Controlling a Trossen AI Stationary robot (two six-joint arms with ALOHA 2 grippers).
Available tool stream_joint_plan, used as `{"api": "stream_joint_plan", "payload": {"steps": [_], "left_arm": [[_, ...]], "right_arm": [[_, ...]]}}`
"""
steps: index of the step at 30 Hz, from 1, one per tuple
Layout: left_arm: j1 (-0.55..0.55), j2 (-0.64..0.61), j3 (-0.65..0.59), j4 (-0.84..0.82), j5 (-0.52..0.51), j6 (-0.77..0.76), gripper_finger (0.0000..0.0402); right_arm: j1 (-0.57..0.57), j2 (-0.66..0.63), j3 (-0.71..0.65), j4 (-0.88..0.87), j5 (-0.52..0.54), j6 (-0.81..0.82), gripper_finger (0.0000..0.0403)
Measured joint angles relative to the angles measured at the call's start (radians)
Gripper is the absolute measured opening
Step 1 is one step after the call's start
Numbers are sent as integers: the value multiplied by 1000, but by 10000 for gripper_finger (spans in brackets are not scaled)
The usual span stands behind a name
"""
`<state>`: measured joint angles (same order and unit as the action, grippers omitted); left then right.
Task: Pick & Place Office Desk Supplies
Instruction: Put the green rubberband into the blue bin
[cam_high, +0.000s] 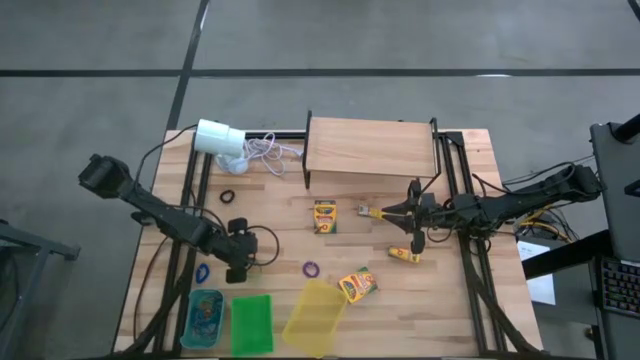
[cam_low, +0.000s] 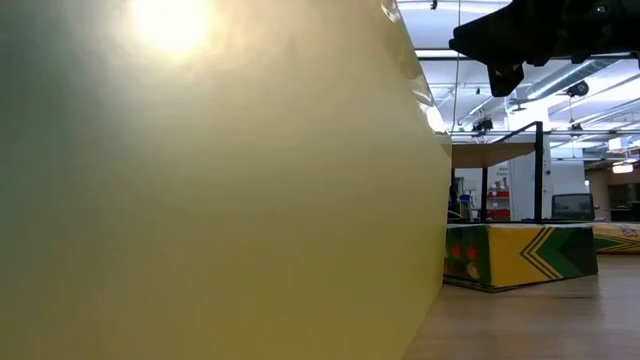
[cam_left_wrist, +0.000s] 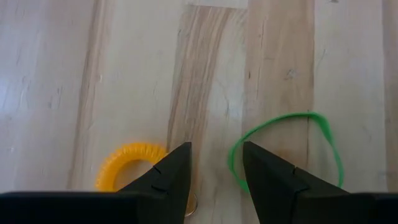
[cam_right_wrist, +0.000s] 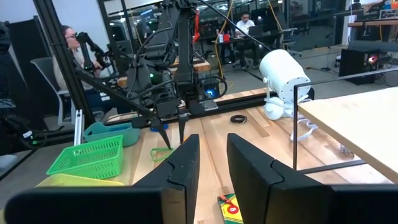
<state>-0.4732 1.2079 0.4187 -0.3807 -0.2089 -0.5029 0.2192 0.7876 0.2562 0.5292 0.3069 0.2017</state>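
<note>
Bench: pale wooden-slat bench (cam_high: 270, 215) carrying all items.
Shelf: light wooden box-shaped riser on a black frame (cam_high: 368, 147) at the far edge.
Baskets: yellow plastic mesh basket (cam_high: 315, 315), green plastic mesh basket (cam_high: 252, 324) and teal plastic basket (cam_high: 204, 317) in a row at the near edge – the yellow one fills most of the low view.
White cylinder: white cylindrical device with a thin cord (cam_high: 222, 139), far left, beside the riser.
Left claw (cam_high: 238, 268): low over the bench just behind the green basket; fingers part-open and empty – a thin green rubber-band loop (cam_left_wrist: 287, 149) lies past one fingertip, a ribbed orange rubber-band loop (cam_left_wrist: 127, 163) past the other.
Right claw (cam_high: 414, 225): right of centre, near the riser; fingers narrowly apart, holding nothing.
Crayon boxes: small yellow-and-green cardboard crayon boxes – one mid-bench (cam_high: 324, 216), one tilted by the yellow basket (cam_high: 357, 285), one near the right claw (cam_high: 404, 255).
Loose loops: purple rubber-band loop (cam_high: 310, 268); black rubber-band loop (cam_high: 227, 197).
</note>
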Motion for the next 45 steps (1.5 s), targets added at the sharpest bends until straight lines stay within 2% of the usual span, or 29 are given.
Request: {"api": "stream_joint_plan", "payload": {"steps": [3, 8, 16, 21, 27, 33, 39, 45], "left_arm": [[0, 0, -3, -28, 0, -3, 148], [0, 0, -25, 18, 53, 7, 148], [0, -6, -91, 114, 42, 2, 141], [0, -4, -89, 123, 41, 2, 100], [1, -2, -91, 144, 49, 5, 17], [1, -1, -90, 150, 50, 5, 5], [0, -23, -30, 39, 68, 4, 4], [1, -39, 108, -133, 60, -100, 3]], "right_arm": [[0, 0, 0, 0, 0, 0, 85], [0, 0, 0, 0, 0, 0, 86], [0, 0, 0, 0, 0, 0, 72], [0, 0, 0, 0, 0, 0, 68], [0, 0, 0, 0, 0, 0, 75], [0, 0, 0, 0, 0, 0, 83], [0, 0, 0, 0, 0, 0, 86], [0, 0, 0, 0, 0, 0, 76]]}}
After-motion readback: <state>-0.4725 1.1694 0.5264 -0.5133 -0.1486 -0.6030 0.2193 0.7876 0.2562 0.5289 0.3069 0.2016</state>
